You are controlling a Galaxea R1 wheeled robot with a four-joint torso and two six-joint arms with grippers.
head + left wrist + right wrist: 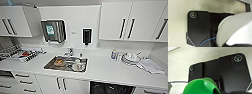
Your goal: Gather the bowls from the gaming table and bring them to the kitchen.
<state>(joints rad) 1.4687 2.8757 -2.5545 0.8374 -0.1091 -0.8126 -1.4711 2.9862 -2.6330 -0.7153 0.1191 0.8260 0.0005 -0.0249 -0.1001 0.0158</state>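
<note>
Kitchen ahead: the steel sink point(66, 64) sits centre frame in the white desk point(107, 70), an orange bowl point(59, 62) already inside. End effector spread: cannot tell, either arm.

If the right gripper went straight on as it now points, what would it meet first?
Probably the green plastic thing, right up close in the right wrist view; whether it is already held, I cannot tell. Behind it, the robot's own dark plate.
</note>
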